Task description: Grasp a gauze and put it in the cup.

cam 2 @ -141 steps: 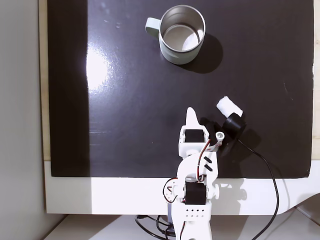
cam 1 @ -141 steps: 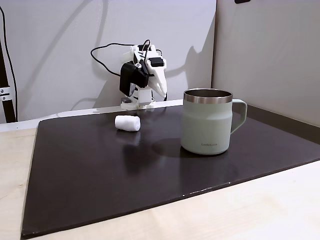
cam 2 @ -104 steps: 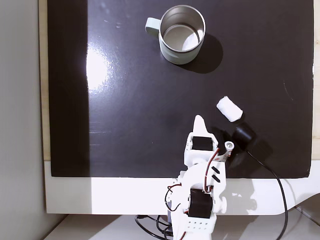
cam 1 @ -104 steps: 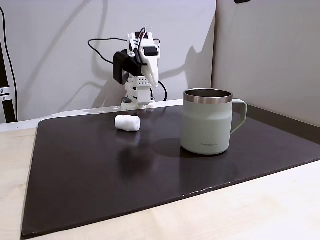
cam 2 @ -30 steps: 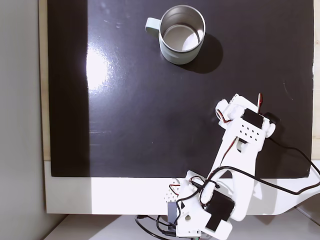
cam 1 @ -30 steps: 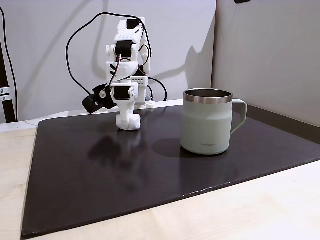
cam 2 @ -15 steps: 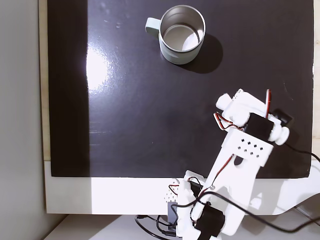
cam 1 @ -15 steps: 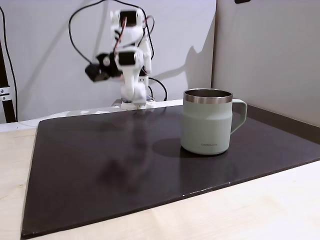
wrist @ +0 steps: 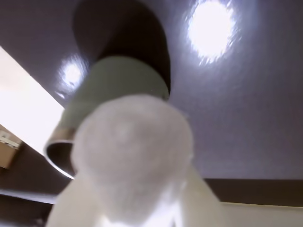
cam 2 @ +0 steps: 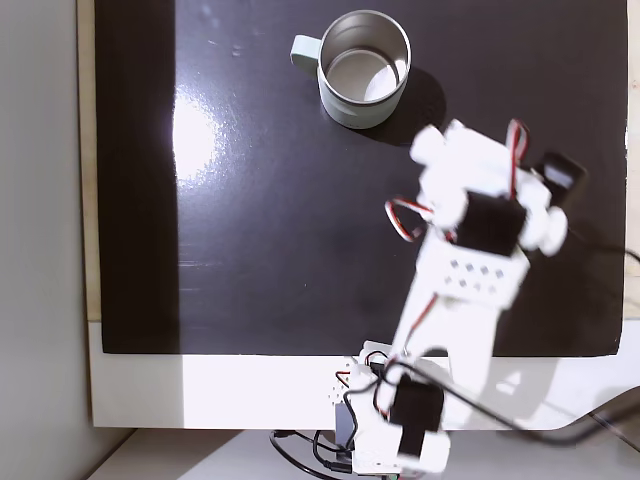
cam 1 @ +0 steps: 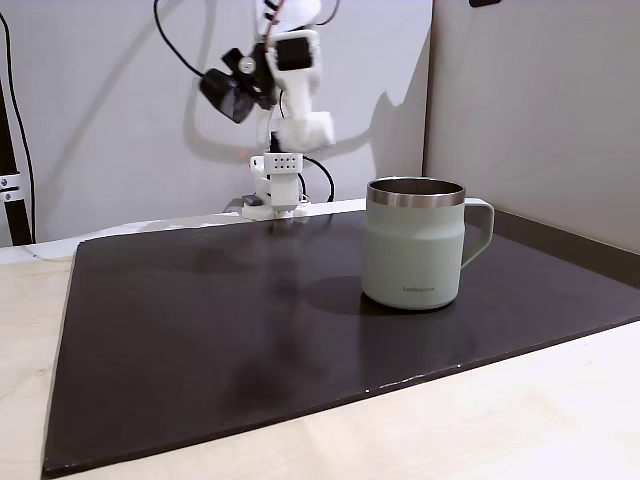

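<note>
In the wrist view the white gauze (wrist: 132, 146) sits close up between my gripper's (wrist: 134, 191) white fingers (wrist: 201, 201), and the gripper is shut on it. Beyond it stands the sage-green cup (wrist: 118, 80), its steel rim toward the lower left. In a fixed view from the table's side, the cup (cam 1: 415, 250) stands upright on the dark mat, and my gripper (cam 1: 305, 128) hangs high above the mat's far edge. In a fixed view from above, the gripper (cam 2: 432, 148) is blurred, below and right of the cup (cam 2: 350, 113). The gauze is hidden there.
A dark glossy mat (cam 1: 200, 330) covers the light wooden table (cam 1: 520, 420). Grey walls close the back and the right side. The arm's base (cam 1: 275, 205) stands at the mat's far edge, with black cables looping behind it. Open mat lies left of the cup.
The arm came down on the gauze, shut on it and lifted it off the mat. Over the last second it has risen higher and swung toward the cup.
</note>
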Robot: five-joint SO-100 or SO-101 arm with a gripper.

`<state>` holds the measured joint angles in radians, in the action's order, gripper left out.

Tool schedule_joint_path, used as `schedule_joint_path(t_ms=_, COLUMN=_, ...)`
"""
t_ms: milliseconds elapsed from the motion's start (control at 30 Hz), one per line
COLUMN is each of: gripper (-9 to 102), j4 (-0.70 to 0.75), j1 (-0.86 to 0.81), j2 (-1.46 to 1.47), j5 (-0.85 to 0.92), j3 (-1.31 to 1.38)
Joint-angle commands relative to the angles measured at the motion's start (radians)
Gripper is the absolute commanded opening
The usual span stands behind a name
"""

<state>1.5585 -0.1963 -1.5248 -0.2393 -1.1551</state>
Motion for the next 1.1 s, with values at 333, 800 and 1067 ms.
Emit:
schedule_joint_path(t_ms=333, gripper=0, j4=0.218, j1=0.141, j2=0.494, j5=-0.095, j3=0.796)
schedule_joint_path(t_ms=800, gripper=1, j4=0.176, j1=0.222, j2=0.673, j5=-0.104, j3=1.069)
schedule_joint_path(t_ms=1067, gripper=4, j4=0.164, j1=0.222, j2=0.724, j5=-0.109, j3=1.135)
